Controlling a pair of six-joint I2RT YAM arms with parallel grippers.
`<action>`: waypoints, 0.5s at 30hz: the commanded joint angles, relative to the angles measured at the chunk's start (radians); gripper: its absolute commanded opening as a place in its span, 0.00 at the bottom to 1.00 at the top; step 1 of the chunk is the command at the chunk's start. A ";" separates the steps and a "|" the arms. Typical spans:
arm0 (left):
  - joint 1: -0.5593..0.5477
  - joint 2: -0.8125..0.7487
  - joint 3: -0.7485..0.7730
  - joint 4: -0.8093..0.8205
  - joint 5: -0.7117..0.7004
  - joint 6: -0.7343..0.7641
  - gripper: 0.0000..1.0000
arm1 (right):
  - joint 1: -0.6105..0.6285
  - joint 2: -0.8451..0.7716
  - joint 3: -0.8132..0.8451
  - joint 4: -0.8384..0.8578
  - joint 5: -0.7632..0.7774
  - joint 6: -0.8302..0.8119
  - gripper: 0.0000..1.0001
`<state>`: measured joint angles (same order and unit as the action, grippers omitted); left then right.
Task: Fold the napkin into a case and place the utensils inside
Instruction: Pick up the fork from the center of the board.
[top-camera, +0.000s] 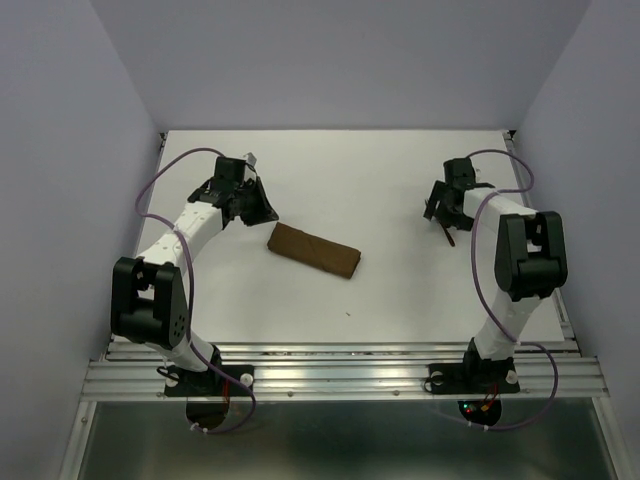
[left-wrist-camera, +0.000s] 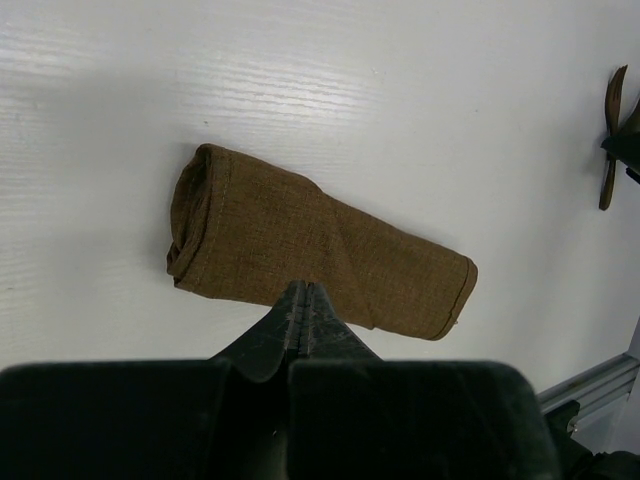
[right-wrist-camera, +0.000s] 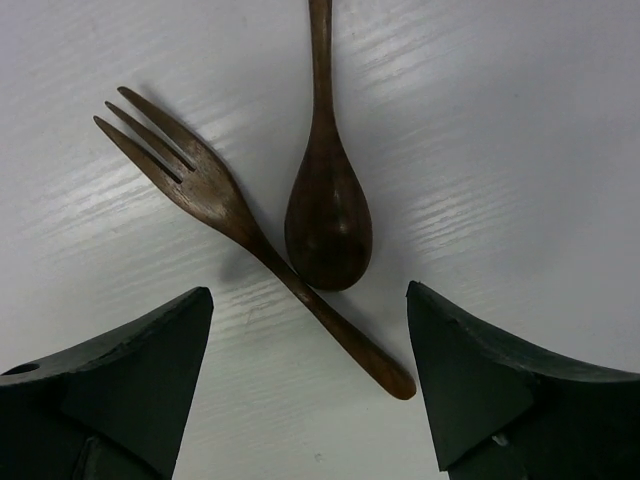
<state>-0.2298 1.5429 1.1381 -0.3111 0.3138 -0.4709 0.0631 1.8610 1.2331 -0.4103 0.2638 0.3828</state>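
Fork (right-wrist-camera: 215, 195) and spoon (right-wrist-camera: 328, 215) lie crossed between the wide-spread right gripper (right-wrist-camera: 308, 292); the closed, empty left gripper (left-wrist-camera: 305, 292) hangs near the folded napkin (left-wrist-camera: 300, 235).

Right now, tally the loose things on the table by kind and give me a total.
Napkin, folded: 1
Fork: 1
Spoon: 1
Total: 3
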 joint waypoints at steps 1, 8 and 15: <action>-0.009 -0.038 -0.006 0.003 0.008 0.018 0.00 | -0.006 0.021 -0.017 0.019 -0.111 -0.039 0.84; -0.013 -0.027 -0.005 0.007 0.008 0.014 0.00 | -0.006 0.017 -0.076 0.076 -0.334 -0.039 0.80; -0.023 -0.007 0.005 0.012 0.007 0.009 0.00 | 0.085 0.003 -0.075 0.105 -0.436 -0.041 0.76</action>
<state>-0.2432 1.5429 1.1381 -0.3111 0.3138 -0.4717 0.0753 1.8462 1.1645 -0.3050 -0.0395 0.3359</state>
